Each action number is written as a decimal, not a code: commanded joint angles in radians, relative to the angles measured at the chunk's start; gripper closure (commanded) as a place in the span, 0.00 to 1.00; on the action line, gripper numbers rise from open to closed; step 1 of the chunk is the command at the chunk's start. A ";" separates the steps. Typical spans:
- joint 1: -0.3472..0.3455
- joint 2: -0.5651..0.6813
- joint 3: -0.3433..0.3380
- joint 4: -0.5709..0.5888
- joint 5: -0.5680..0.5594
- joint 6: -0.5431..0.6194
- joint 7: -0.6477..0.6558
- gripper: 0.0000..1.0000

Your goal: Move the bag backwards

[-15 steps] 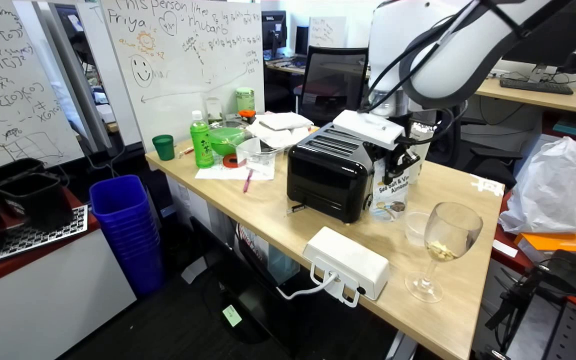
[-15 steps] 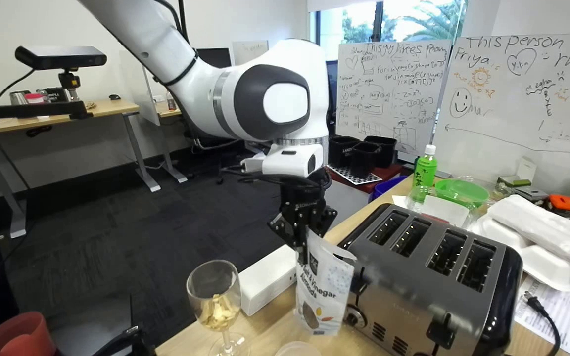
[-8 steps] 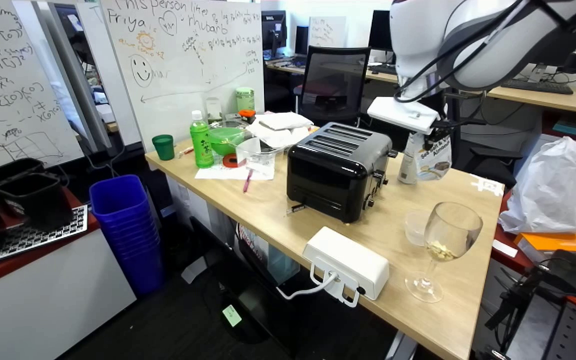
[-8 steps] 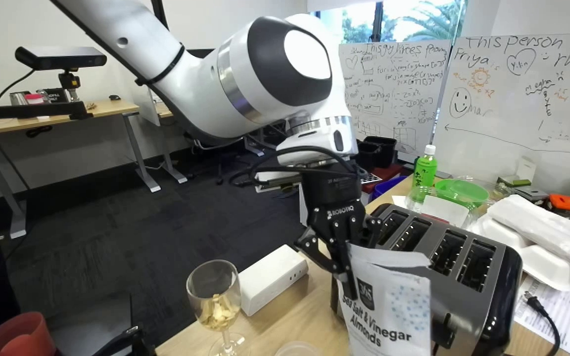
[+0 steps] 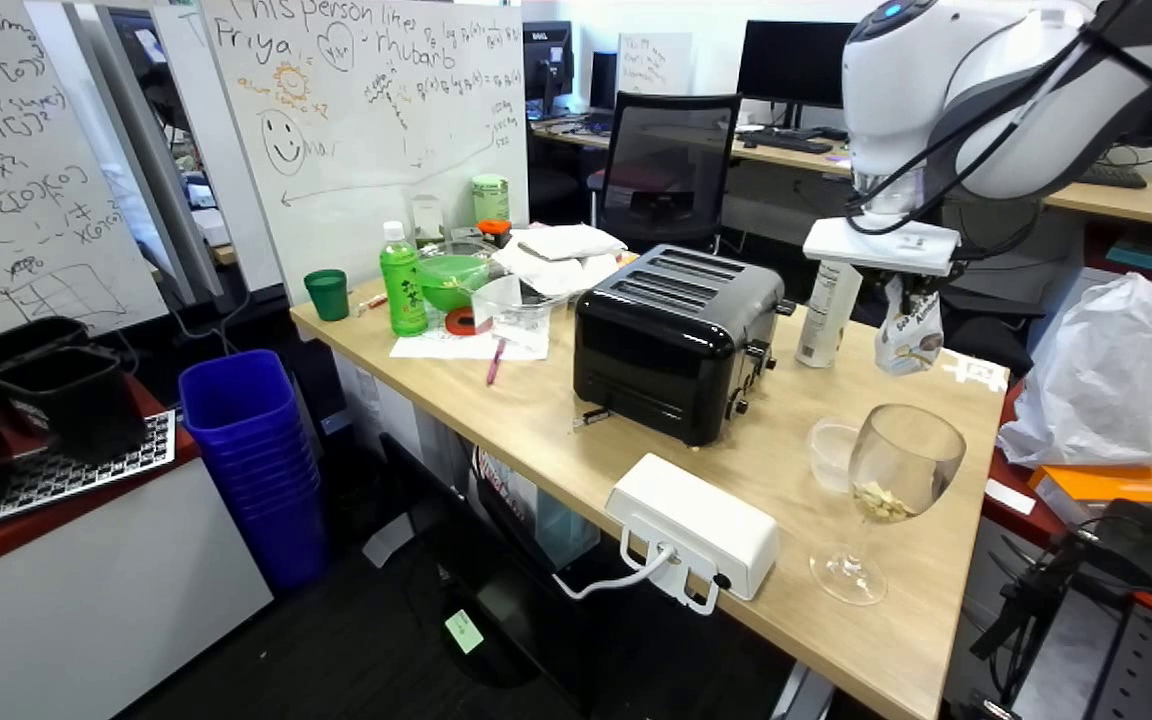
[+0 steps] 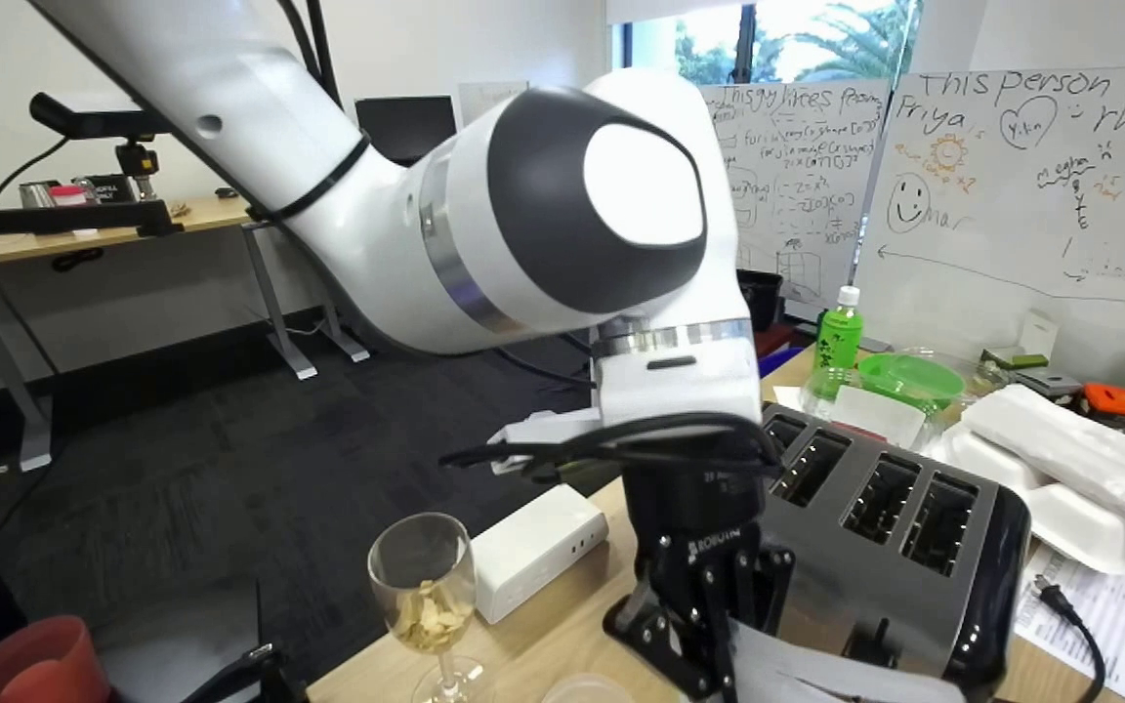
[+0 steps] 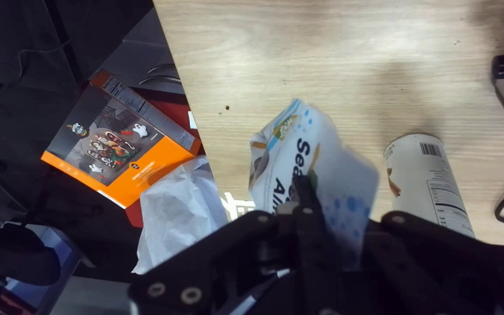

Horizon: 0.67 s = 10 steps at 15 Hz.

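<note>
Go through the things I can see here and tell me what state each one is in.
Almond bag: held, creased; open or sealed, can't tell
Fingers: shut on the bag
Glass: upright, partly filled
Can: standing upright; top hidden
Toaster: standing upright
Plug: lying loose, not plugged in
Bottle: upright, capped
Green cup: upright
Blue bins: nested
Whiteboards: written on
Monitor: screen dark

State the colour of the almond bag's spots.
The spots on the almond bag are blue, clearest in the wrist view.

Dark floor [image 6: 230, 488], white wall [image 6: 484, 39] — 2 large scrawled whiteboards [image 6: 1021, 234] — daylit window [image 6: 797, 39].
</note>
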 commanded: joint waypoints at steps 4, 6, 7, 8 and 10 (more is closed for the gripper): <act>-0.102 -0.030 -0.035 -0.093 0.108 0.123 -0.488 1.00; -0.122 -0.026 -0.050 -0.101 0.133 0.107 -0.638 1.00; -0.132 -0.023 -0.060 -0.100 0.140 0.099 -0.714 1.00; -0.136 -0.022 -0.074 -0.094 0.146 0.086 -0.781 1.00; -0.150 -0.015 -0.095 -0.087 0.144 0.073 -0.902 1.00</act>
